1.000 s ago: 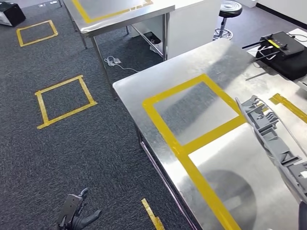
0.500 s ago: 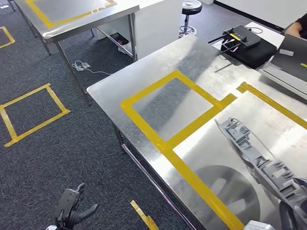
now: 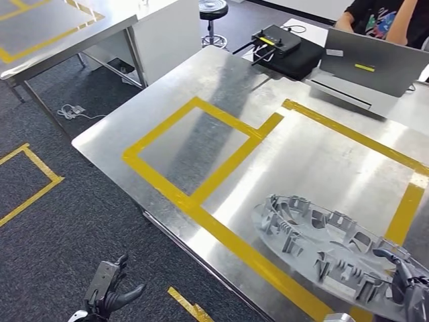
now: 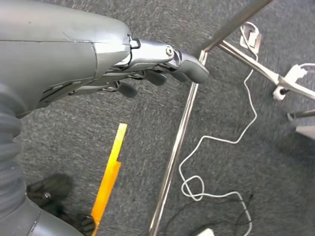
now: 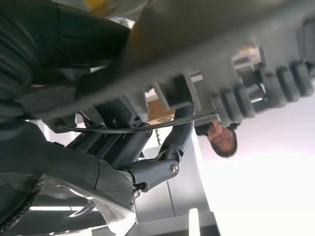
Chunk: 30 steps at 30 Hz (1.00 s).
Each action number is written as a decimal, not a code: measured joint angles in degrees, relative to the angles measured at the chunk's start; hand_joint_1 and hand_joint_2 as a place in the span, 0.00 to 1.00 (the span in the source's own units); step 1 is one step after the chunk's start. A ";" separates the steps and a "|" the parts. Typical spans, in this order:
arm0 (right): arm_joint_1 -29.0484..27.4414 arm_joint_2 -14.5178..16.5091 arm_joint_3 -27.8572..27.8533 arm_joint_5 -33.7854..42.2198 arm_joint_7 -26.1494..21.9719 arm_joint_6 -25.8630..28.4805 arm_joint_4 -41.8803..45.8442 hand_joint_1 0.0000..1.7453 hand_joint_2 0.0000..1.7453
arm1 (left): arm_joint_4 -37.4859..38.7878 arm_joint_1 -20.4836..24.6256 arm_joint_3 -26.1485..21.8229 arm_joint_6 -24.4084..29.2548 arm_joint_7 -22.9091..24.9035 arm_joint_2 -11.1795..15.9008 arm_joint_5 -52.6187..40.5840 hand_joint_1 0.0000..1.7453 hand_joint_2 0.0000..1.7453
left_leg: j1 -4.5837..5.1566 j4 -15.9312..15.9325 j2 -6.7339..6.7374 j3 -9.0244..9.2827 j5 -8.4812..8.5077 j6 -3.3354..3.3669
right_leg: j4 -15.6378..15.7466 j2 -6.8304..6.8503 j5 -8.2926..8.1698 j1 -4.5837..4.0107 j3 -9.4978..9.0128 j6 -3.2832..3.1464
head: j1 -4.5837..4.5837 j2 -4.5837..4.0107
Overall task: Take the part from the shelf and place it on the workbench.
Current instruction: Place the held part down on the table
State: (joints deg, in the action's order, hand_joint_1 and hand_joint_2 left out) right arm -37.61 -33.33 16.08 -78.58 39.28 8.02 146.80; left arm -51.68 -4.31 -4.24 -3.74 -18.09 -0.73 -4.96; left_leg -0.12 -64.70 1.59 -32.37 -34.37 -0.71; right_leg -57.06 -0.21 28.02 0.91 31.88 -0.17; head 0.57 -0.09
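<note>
Right robot hand (image 3: 407,285) gripping, left robot hand (image 3: 107,290) hanging low, empty

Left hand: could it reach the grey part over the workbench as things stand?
Probably not. The left hand hangs low over the carpet, beside the workbench and below its edge, empty. The grey part is far across, held by the right hand; the arm would need to rise first.

Steel workbench (image 3: 314,161) carrying yellow tape (image 3: 222,168), laptop (image 3: 372,67) behind it

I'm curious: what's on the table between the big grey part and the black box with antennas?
Head view: bare steel and yellow tape lines lie between the grey part and the black box.
</note>
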 joint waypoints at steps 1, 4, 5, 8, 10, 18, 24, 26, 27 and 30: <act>0.25 -0.75 -0.11 1.26 0.00 -1.08 -0.17 1.00 1.00 | 0.50 0.19 0.17 0.02 -0.09 0.10 -0.12 0.00 1.00 | -0.03 -4.26 -0.78 -1.96 -1.84 0.04 | -0.02 -0.72 -0.09 -0.05 0.08 -0.15 | 0.02 0.00; 1.16 -3.59 -0.73 5.19 -0.02 -4.06 -1.31 1.00 1.00 | 2.39 1.27 1.03 -0.03 -0.61 0.39 -0.37 0.00 1.00 | 0.02 -8.92 -1.37 -4.65 -1.63 0.58 | -0.05 -3.07 -0.24 -0.32 0.14 -0.29 | 0.01 0.00; 1.50 -4.69 -0.98 6.46 -0.07 -4.84 -1.86 1.00 1.00 | 2.99 1.82 1.43 -0.10 -0.83 0.46 -0.39 0.00 1.00 | 0.07 -6.17 -1.75 -3.62 0.51 0.95 | -0.05 -3.84 -0.28 -0.40 0.09 -0.26 | -0.01 0.00; 2.68 -8.11 -1.77 9.91 -0.77 -6.50 -4.05 1.00 1.00 | 4.69 3.50 2.53 -0.35 -1.44 0.74 -0.43 0.00 1.00 | 0.12 4.76 -5.19 0.80 5.75 2.13 | -0.17 -6.00 -0.51 -0.50 0.32 0.17 | -0.04 0.00; 3.43 -10.05 -2.10 11.50 -1.92 -7.34 -5.88 1.00 1.00 | 5.71 4.40 3.23 -0.40 -1.81 0.95 -0.44 0.00 1.00 | 0.22 6.97 -5.92 1.57 5.92 2.31 | -0.22 -7.39 -0.86 -0.26 0.95 0.84 | -0.04 0.00; 8.67 -15.44 -1.87 14.27 -9.64 -11.09 -15.94 1.00 1.00 | 9.59 7.46 6.63 -0.99 -2.68 1.19 -0.08 0.00 1.00 | 0.11 8.51 0.36 1.55 6.90 3.17 | -15.42 -0.15 6.02 0.04 9.35 2.99 | -0.62 0.00; 11.24 -16.93 -1.74 15.13 -11.65 -11.40 -20.04 1.00 1.00 | 10.98 8.51 7.97 -1.10 -2.93 1.33 0.15 0.00 1.00 | 0.58 7.89 4.25 1.81 6.11 2.03 | -0.36 4.26 -0.34 -0.14 0.81 2.66 | -0.62 0.00; 12.09 -17.13 -1.67 15.45 -13.50 -11.01 -21.58 1.00 1.00 | 11.26 8.98 8.40 -1.25 -3.01 1.37 0.24 0.00 1.00 | 0.81 7.73 5.35 1.89 5.94 1.61 | -0.09 3.37 -0.33 -0.24 0.74 1.78 | -0.56 0.00; 12.63 -17.20 -1.58 15.42 -14.68 -10.64 -22.63 1.00 1.00 | 11.40 9.31 8.64 -1.32 -3.04 1.39 0.32 0.00 1.00 | 0.72 7.60 5.40 1.93 5.76 1.34 | -0.09 2.85 -0.47 -0.17 0.83 1.45 | -0.57 0.00; 15.39 -17.39 -1.22 14.63 -18.41 -9.62 -26.55 1.00 1.00 | 12.10 10.30 9.36 -1.37 -3.36 1.49 0.77 0.00 1.00 | 0.28 2.38 1.27 -0.09 2.28 0.46 | 0.06 1.55 -0.94 0.07 0.94 0.51 | -0.48 0.00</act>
State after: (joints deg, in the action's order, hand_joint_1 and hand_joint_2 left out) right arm -22.21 -50.72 14.86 -63.95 20.87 -1.60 120.25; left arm -39.57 5.98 5.12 -5.11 -21.45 0.76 -4.19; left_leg 0.16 -62.31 2.86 -32.47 -32.09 -0.24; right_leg -57.00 1.34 27.08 0.98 32.82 0.34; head 0.09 -0.09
